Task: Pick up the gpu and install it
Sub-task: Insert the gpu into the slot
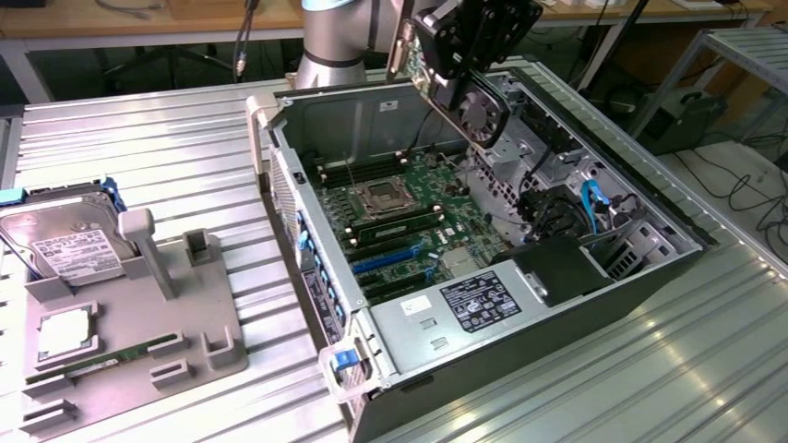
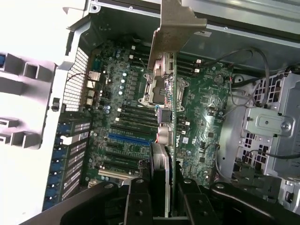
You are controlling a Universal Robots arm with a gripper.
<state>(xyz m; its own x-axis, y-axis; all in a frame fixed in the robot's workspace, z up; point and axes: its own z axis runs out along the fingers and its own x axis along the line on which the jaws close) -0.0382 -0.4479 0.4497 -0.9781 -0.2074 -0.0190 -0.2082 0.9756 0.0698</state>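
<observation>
holder tray (image 1: 185, 369): grey fixture on the ribbed metal table (image 1: 148, 148), nearest the camera at the exterior view's left; it carries a narrow green memory stick (image 1: 105, 362) and a square processor (image 1: 65, 332).
hard drive (image 1: 68, 245): silver with a white label, leaning at the far end of the holder tray.
computer case (image 1: 640, 286): open-sided tower lying on the table, just beside the holder tray.
power supply (image 1: 474, 309): grey box with a black label, at the near end of the computer case.
motherboard (image 1: 407, 221): green board on the case floor, with a processor socket (image 1: 382, 198) and blue slots (image 1: 388, 261).
gripper (image 2: 164, 206): clenched on the gpu (image 1: 481, 106), one of its fingers (image 2: 139, 201) against each face of the card.
gpu: held on edge in the air over the open case, above the motherboard; pale bracket (image 2: 176, 28) at the end away from the gripper.
arm (image 1: 332, 37): grey column behind the computer case.
</observation>
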